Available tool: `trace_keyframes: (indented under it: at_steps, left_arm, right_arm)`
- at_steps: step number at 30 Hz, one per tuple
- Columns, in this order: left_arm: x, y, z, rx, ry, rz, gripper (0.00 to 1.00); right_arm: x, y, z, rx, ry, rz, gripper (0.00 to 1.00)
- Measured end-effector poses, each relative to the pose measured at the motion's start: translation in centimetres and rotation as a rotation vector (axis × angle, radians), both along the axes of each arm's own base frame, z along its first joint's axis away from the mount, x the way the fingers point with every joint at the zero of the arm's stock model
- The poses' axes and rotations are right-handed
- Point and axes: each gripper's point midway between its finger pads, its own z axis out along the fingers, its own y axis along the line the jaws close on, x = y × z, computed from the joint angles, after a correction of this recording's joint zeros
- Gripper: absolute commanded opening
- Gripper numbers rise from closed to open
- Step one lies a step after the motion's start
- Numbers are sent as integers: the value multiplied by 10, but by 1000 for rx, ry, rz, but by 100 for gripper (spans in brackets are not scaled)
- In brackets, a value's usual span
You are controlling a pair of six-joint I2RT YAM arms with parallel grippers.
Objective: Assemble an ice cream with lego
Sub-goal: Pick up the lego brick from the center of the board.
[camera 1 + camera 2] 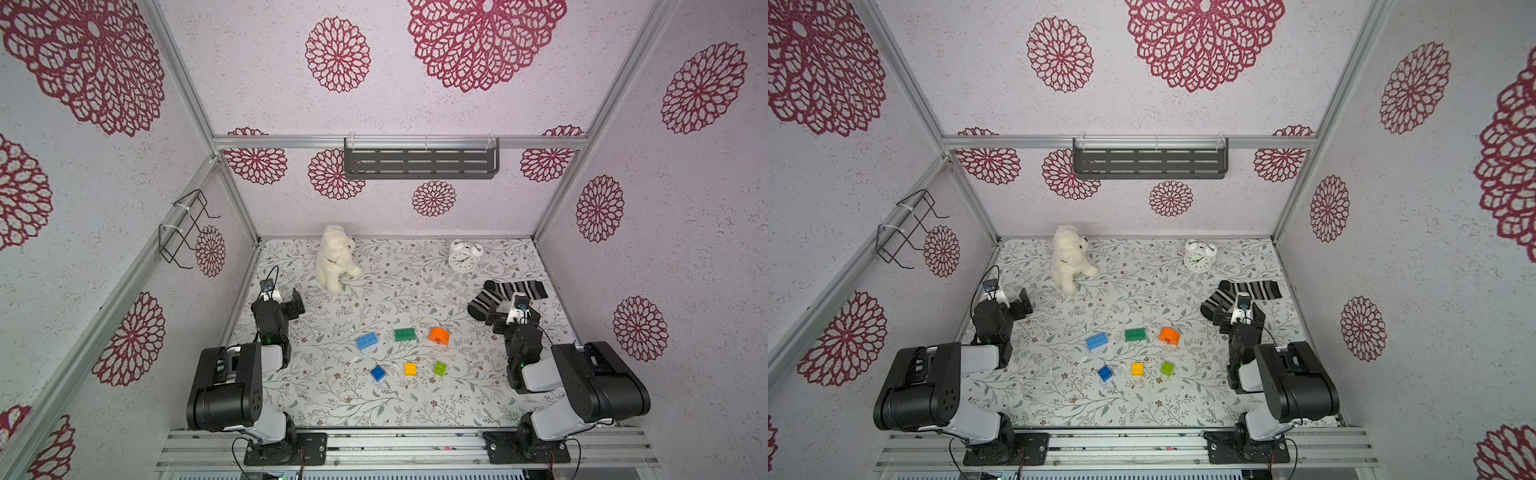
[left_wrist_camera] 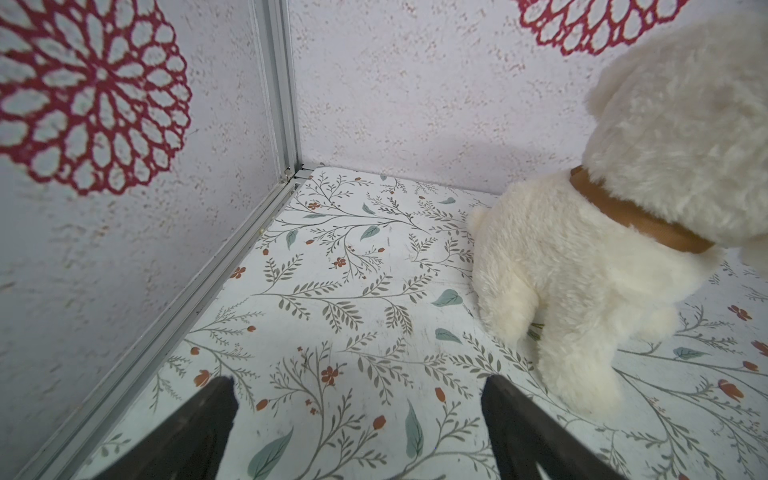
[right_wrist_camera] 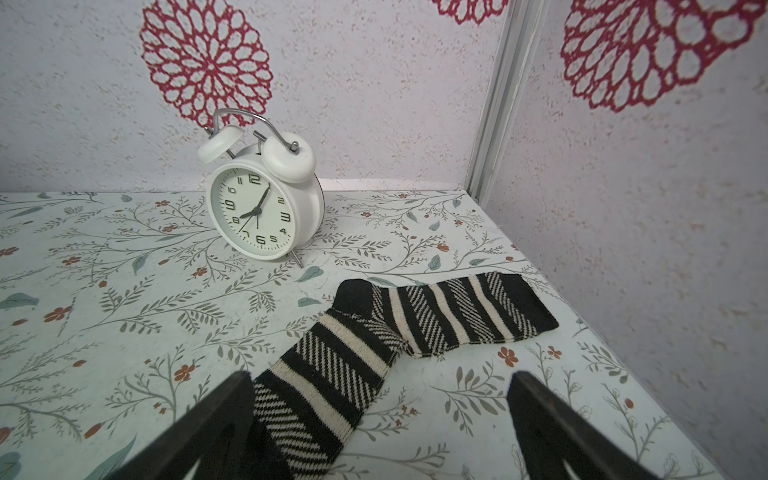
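- Both sets of jaws are spread wide and hold nothing. The left arm is parked near the plush dog and the right arm is over the sock.
- My first worry is the sock. In the right wrist view it runs right under the jaws, so a low sweep toward the bricks could drag it into them.
- The bricks are small and sit close together. I judge that wide jaws coming down on the yellow could knock the dark-blue or the lime beside it.
- The orange dome has a curved back, so a grip across it may slip and the dome could pop out.
- Pressing one brick onto another on this smooth worktop will probably make the lower one skid or tip unless my other arm braces it. Studs set off-line would jam.
- A wide swing of the left arm could topple the dog. The clock stands well clear.
- No ice cream is built yet. All six bricks lie loose in mid-worktop between the arms, none touching.
- The far row is light-blue, green and the orange dome. The near row is dark-blue, yellow and lime.
- The far bricks are wide oblongs and the near ones small squares, with studs facing up. The light-blue one sits slightly skewed.
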Motion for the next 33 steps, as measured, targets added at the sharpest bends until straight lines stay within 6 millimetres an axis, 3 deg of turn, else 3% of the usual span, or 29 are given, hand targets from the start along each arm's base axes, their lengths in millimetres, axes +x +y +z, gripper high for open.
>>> trace_keyframes:
  at_steps: [6, 8, 10, 14, 17, 23, 26, 33]
  left_arm:
    - [-1, 0, -1, -4, 25, 3, 100]
    - [0, 2, 11, -16, 51, 18, 100]
    - [4, 6, 43, -40, 35, 44, 93]
    - [12, 3, 138, -98, -89, 44, 96]
    - [6, -16, 177, -143, -125, 16, 96]
    - [-6, -89, 189, -189, 12, -98, 95]
    - [-19, -114, 194, -205, 74, -131, 95]
    - [-61, -127, 182, -286, 178, -108, 96]
  right_arm:
    - [4, -1, 0, 9, 25, 6, 94]
    - [9, 1, 11, 9, 29, 15, 96]
    - [17, 4, 32, 10, 18, 22, 96]
    - [35, 13, 78, 11, 26, 27, 96]
    - [42, 28, 95, 1, 98, 46, 95]
    - [34, 71, 105, -11, 306, 116, 96]
    - [23, 87, 106, -12, 396, 149, 96]
    - [-12, 103, 80, -33, 599, 170, 95]
